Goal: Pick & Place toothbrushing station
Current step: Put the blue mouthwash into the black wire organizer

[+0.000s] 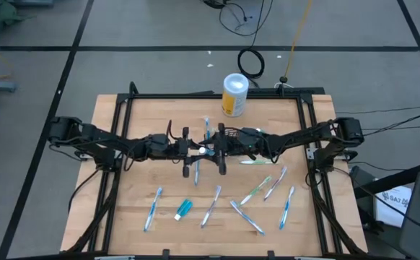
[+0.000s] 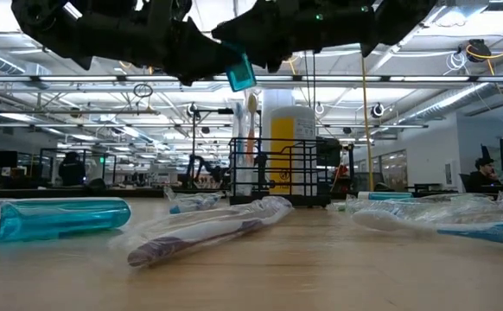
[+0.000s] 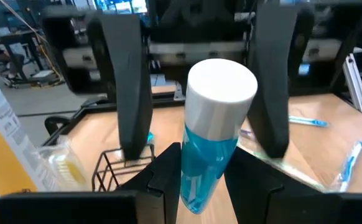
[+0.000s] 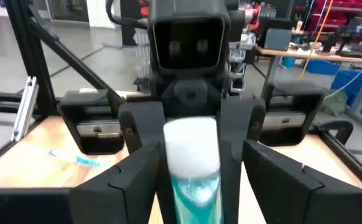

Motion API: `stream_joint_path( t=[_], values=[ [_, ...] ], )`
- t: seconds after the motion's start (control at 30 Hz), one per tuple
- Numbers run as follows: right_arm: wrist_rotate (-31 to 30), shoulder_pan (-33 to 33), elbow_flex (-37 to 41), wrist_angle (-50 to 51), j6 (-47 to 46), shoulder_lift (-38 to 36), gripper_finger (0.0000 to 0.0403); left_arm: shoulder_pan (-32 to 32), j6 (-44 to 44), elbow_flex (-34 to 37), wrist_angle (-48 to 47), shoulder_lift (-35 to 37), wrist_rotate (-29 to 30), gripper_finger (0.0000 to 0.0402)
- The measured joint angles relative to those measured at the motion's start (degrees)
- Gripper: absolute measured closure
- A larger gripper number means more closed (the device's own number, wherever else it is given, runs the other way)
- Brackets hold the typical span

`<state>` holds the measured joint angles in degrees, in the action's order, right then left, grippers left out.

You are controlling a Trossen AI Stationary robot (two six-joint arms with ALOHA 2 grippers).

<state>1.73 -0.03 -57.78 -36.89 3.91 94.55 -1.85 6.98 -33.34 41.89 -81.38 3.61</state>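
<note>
A light wooden worktop (image 1: pixel 138 180) with a black metal frame is seen from above. Near its far edge a tall white-and-yellow round canister (image 1: pixel 234 94) is stood, and a small black wire basket (image 2: pixel 273 171) just in front of it. Wrapped toothbrushes (image 1: pixel 211 205) are scattered over the near half. A small blue-green tube with a white cap (image 1: pixel 184 209) is laid among them.

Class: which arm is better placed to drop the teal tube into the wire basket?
Left, probably: the left gripper is shut on the teal tube; the right gripper stands open around its white cap. The wire basket is near both.
</note>
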Motion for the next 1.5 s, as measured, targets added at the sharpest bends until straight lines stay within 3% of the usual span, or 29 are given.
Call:
stream_joint_path(
  t=[0.5,0.8,1.0,1.3,1.5],
  values=[
    [0.03,0.02,-0.04,0.46,0.08,-0.05,0.0303,-0.07,-0.31,0.00,-1.87,0.00,2.43,0.0289],
    [0.03,0.02,-0.04,0.87,-0.17,-0.05,0.0285,-0.07,-0.44,0.00,-1.95,0.00,2.47,0.0289],
    [0.01,0.10,-0.04,2.73,-0.16,-0.05,0.0311,-0.07,-2.01,0.00,-3.64,0.00,2.39,0.0289],
    [-0.21,0.20,-0.02,4.43,-0.73,-0.33,0.0290,-0.11,-1.55,0.00,-5.05,0.00,3.65,0.0288],
    [-0.25,0.20,-0.02,6.40,-1.37,-0.38,0.0312,-0.11,-1.75,0.00,-7.21,0.00,3.75,0.0288]
  ],
)
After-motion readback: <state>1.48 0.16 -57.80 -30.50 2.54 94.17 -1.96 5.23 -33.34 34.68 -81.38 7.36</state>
